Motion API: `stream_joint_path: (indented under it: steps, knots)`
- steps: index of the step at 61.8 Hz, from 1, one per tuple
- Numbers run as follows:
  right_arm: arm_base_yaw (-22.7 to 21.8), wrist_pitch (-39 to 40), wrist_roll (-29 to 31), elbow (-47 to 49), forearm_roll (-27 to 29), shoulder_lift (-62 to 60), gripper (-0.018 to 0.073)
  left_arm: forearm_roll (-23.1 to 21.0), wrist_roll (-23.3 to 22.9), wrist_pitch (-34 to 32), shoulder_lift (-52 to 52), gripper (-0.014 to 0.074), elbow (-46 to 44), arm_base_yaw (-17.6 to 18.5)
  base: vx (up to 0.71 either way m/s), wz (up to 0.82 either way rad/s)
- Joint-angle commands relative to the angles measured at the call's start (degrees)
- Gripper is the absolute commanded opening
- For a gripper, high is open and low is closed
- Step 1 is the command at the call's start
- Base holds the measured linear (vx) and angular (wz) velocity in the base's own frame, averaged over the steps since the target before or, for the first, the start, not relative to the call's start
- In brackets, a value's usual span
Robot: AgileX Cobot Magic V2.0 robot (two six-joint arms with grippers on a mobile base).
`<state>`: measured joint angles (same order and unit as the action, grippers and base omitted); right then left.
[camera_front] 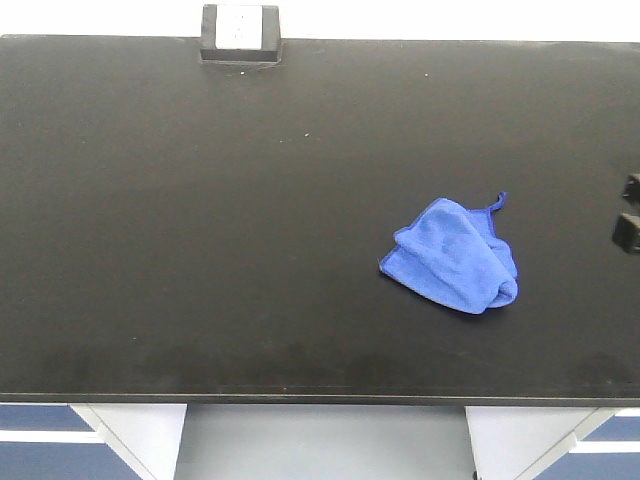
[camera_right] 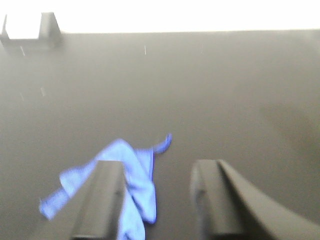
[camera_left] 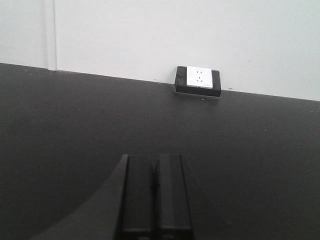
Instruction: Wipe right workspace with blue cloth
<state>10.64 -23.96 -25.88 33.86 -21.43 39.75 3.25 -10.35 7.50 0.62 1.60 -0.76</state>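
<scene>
The blue cloth (camera_front: 452,257) lies crumpled on the black table, right of centre, with a small loop at its upper right. My right gripper (camera_front: 630,212) shows only as two black fingertips at the right edge of the front view, apart from the cloth. In the right wrist view it (camera_right: 157,167) is open and empty above the table, with the cloth (camera_right: 127,187) below, partly behind its left finger. My left gripper (camera_left: 155,162) is shut and empty over bare table; it is out of the front view.
The black table (camera_front: 200,230) spans the view, with its front edge near the bottom. A black-and-white socket box (camera_front: 240,34) stands at the back edge by the white wall, also in the left wrist view (camera_left: 198,81).
</scene>
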Motion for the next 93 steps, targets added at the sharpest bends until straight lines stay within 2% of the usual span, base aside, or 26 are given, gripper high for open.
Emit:
stream_joint_path:
  steps: [1,9,14,19,27,36,41,54,57,67,93]
  knots:
    - [-0.3,1.3,0.4,1.3,-1.1,-1.3,0.0261,-0.4,-0.5,-4.6,0.9,-0.0006,1.8,0.1,0.00,0.00]
    - [-1.1,-2.4,0.4,1.3,2.7,-3.8,0.0143,-0.4,-0.5,-4.6,0.9,-0.0006,1.8,0.1,0.00,0.00]
    - [-3.7,-3.9,1.0,1.3,7.5,-6.8,0.0057,-0.4,-0.5,-4.6,0.9,-0.0006,1.8,0.1,0.00,0.00]
    - [-8.3,-2.4,3.6,-0.5,9.4,-10.4,-0.0015,-0.4,-0.5,-4.6,0.9,-0.0006,1.8,0.1,0.00,0.00]
    - [-13.9,8.5,12.1,-8.8,11.2,-17.1,-0.0011,-0.4,-0.5,-4.6,0.9,-0.0006,1.8,0.1,0.00,0.00]
    - [-14.5,16.4,22.2,-20.7,16.1,-26.0,-0.0009,-0.4,-0.5,-4.6,0.9,-0.0006,1.8,0.1,0.00,0.00]
    - [-14.5,17.7,24.9,-26.4,17.2,-30.5,-0.0009,-0.4,-0.5,-4.6,0.9,-0.0006,1.8,0.1,0.00,0.00]
    - [-14.5,17.5,25.2,-37.0,17.0,-41.4,-0.0008,-0.4,-0.5,-4.6,0.9,-0.0006,1.8,0.1,0.00,0.00]
    - [-14.5,13.0,25.2,-36.5,17.0,-40.7,-0.0008,-0.4,-0.5,-4.5,0.9,-0.0006,1.8,0.1,0.00,0.00]
    - [-14.5,7.4,25.2,-36.7,17.1,-40.7,-0.0008,-0.4,-0.5,-4.4,0.8,-0.0006,1.8,0.1,0.00,0.00]
    - [-14.5,7.2,25.2,-36.7,17.0,-40.6,-0.0008,-0.4,-0.5,-3.8,0.8,-0.0006,1.8,0.1,0.00,0.00]
